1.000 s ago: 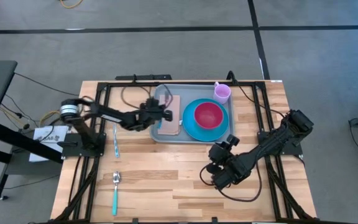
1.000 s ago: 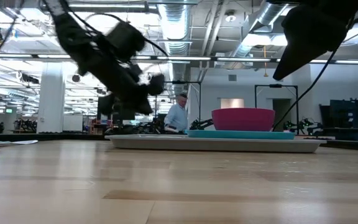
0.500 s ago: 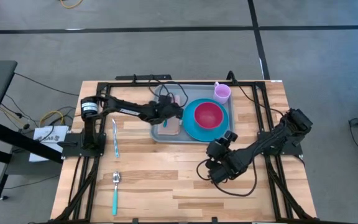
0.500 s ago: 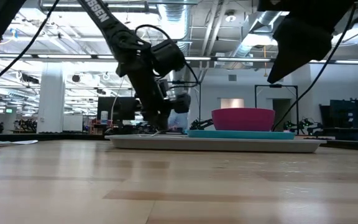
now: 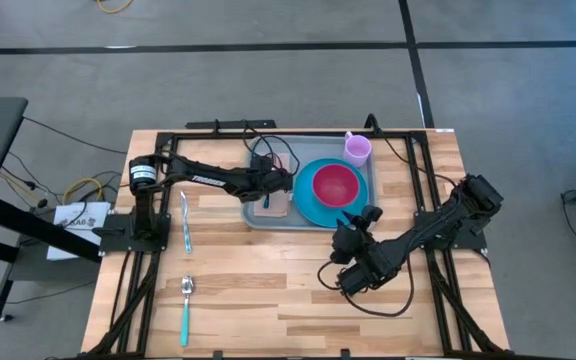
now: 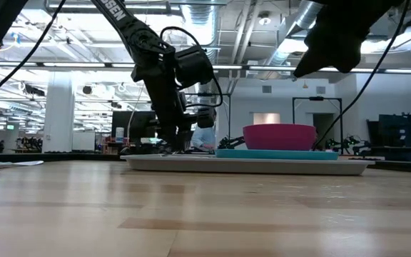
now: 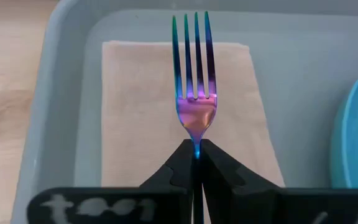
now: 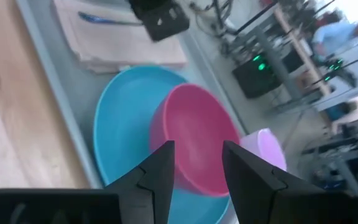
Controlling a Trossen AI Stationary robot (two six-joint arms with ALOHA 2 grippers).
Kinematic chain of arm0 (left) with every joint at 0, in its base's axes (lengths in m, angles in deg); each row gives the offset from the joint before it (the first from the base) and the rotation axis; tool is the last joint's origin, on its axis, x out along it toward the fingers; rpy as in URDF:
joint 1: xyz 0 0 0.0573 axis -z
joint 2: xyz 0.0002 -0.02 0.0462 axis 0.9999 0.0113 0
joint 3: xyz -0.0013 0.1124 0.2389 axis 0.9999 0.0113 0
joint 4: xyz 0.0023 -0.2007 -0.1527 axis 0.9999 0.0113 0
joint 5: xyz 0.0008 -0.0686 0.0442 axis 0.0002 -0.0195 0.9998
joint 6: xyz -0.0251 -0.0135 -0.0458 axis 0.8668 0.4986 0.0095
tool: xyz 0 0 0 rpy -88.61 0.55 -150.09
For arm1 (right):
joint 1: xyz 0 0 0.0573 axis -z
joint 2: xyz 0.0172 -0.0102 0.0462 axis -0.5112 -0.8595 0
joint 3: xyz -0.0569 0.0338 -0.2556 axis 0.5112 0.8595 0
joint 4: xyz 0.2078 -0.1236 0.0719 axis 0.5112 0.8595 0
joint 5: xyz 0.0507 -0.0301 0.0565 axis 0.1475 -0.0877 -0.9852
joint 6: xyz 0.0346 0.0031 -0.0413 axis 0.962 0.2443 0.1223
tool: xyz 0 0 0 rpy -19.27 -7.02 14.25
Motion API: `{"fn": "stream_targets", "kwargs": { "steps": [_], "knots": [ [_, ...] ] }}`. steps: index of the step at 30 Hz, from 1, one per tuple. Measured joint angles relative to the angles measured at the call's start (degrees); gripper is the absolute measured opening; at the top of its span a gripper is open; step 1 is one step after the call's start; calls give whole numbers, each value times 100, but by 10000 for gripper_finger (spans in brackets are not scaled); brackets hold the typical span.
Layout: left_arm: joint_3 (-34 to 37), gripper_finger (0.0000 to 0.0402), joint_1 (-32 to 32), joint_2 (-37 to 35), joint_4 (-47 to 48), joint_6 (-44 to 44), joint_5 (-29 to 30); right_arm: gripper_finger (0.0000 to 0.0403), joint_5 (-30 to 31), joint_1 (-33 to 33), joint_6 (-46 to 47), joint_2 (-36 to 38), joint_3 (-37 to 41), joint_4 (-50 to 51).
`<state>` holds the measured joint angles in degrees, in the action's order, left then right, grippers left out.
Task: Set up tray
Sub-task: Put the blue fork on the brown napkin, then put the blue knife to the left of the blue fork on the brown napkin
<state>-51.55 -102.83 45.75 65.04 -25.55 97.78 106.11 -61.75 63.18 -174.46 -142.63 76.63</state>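
Since a moment ago, the left gripper (image 5: 271, 190) has dipped lower over the tray (image 5: 258, 218), which lies at the table's far middle, its long side running left to right. Its fingers are squeezed tight on a shiny fork (image 7: 194, 74), prongs pointing forward over the napkin (image 7: 135, 112), maybe just above it. Near the tray's front edge, the right gripper (image 5: 351, 238) hangs with fingers apart, holding nothing.

From my station: left gripper (image 7: 195, 163), fingers (image 7: 173, 168) closed on the neck of an iridescent fork (image 7: 194, 87), tines pointing away. Beneath it, a tan napkin (image 7: 135, 118) lying flat in the tray (image 7: 61, 99). Blue plate (image 7: 356, 143) at one edge. Wooden worktop (image 7: 8, 93) beyond the tray rim.
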Motion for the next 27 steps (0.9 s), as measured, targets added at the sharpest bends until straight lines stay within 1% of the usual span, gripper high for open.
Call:
{"fn": "stream_targets", "kwargs": {
  "steps": [3, 9, 22, 25, 27],
  "knots": [
    [0, 6, -4, 0, -2, -29, 27, 129, 166, 3, -45, 0, 0, 8],
    [0, 11, -2, 1, 0, 83, 26, 129, 201, 50, -50, 0, 0, 24],
    [0, 71, -2, 7, 33, -53, 29, 129, 199, 39, -38, 0, 0, -20],
    [-7, 78, -2, -7, 61, -260, -7, 129, 196, 39, -38, 0, 0, -44],
    [-102, 80, -2, -73, 221, -682, -184, 129, 184, 39, -38, 0, 0, -60]
  ]
}}
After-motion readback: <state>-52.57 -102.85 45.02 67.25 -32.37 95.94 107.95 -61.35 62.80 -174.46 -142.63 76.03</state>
